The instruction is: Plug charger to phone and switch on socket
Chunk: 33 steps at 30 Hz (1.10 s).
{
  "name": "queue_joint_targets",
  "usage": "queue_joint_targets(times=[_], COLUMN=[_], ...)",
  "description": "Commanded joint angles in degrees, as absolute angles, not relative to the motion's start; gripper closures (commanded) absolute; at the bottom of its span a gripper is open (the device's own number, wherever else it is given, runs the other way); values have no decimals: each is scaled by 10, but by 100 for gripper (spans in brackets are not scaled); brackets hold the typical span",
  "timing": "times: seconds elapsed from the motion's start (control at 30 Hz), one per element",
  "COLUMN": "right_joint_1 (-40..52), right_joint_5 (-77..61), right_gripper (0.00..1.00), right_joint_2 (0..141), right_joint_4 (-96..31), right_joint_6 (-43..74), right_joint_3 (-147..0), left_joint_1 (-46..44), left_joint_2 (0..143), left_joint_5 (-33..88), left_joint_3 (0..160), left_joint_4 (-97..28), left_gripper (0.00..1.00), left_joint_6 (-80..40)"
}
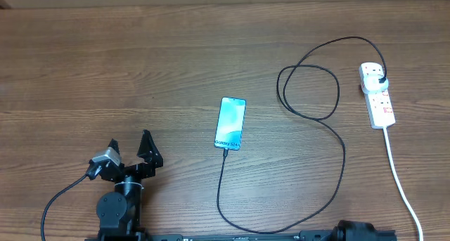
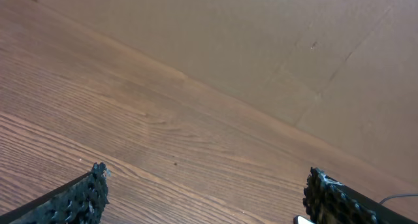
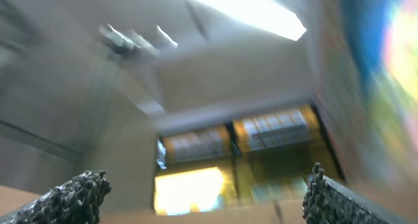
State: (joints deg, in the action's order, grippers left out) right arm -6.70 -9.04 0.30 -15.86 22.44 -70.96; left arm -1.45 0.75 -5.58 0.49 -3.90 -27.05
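Overhead, the phone lies flat mid-worktop, its screen glowing cyan. The thin black charger meets the phone's near edge, then loops right to the white socket, with the plug head seated there. The left gripper sits well to the left, jaws spread.

Left wrist view: jaws apart above bare wood.

Right wrist view: right gripper jaws apart; the background is blurred and unreadable.

"Galaxy" on the phone screen
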Motion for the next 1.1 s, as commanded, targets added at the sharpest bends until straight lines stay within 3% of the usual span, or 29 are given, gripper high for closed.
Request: queue_joint_targets(times=[0.0,0.23,0.7,0.9,1.07], right_joint_1=[-66,-66,-66,-66,-66], right_joint_5=[-22,-48,-45,-24,6], right_gripper=[0,0,0,0,0], right_joint_2=[3,3,3,4,4], right_joint_4=[-197,-155,118,128,46], right_joint_6=[227,227,228,267,268], right_joint_3=[-640,-443,-67,-3,-4], left_joint_1=[-11,-11,-11,-11,-11], left_joint_2=[4,4,4,4,4], left_joint_5=[-59,-59,-59,-59,-59], left_joint_3=[3,3,3,3,3], left_joint_4=[-39,-39,-39,-39,-39], left_gripper=[0,1,0,0,0], left_joint_6=[-268,-268,-268,-268,-268])
